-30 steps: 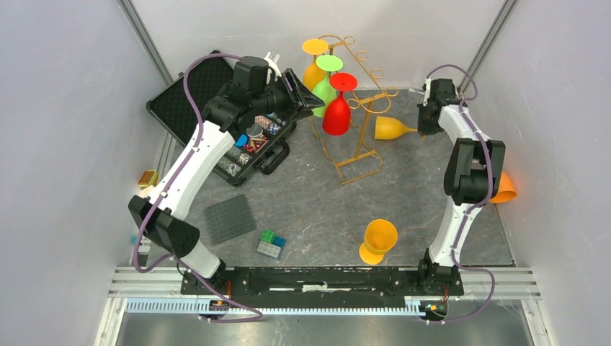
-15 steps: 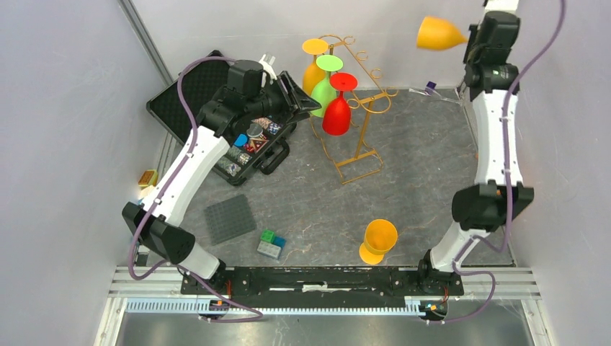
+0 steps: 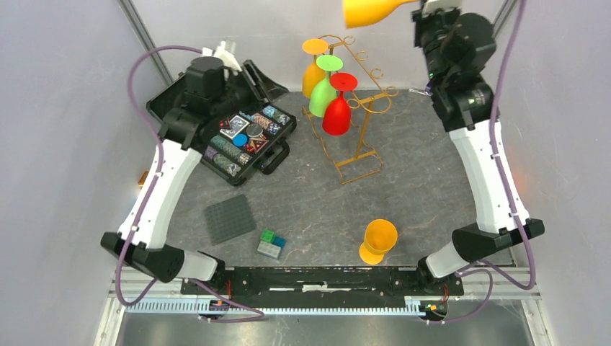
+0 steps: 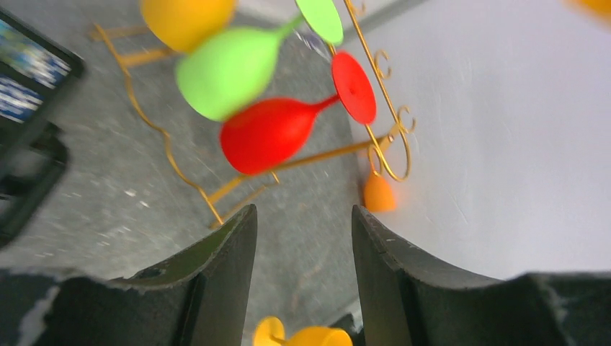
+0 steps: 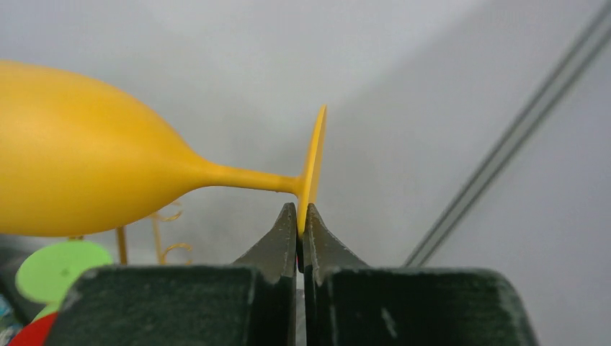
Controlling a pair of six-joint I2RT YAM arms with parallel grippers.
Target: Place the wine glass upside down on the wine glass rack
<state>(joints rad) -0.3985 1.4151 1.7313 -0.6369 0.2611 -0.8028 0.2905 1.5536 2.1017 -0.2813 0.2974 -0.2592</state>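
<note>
Two shut fingers of the right gripper [image 5: 302, 216] are pinching the foot rim of the yellow wine glass [image 5: 79, 180], holding it sideways high above the wine glass rack [image 3: 362, 128], probably ready for inverting. The left gripper [image 4: 302, 238] is hanging half-open and empty, left of the rack.

The left arm [image 3: 162, 173] bends at a low elbow beside its base and slopes up to a far-reaching wrist. The left jaws stand apart, their dark fingers [image 4: 223, 274] side by side with a gap between. The right arm [image 3: 490, 166] stretches tall from its own low elbow, wrist turned sideways at the top. The right jaws are pinched shut on the foot rim of the opaque yellow wine glass [image 5: 86, 180], whose bowl lies out to their left.
</note>
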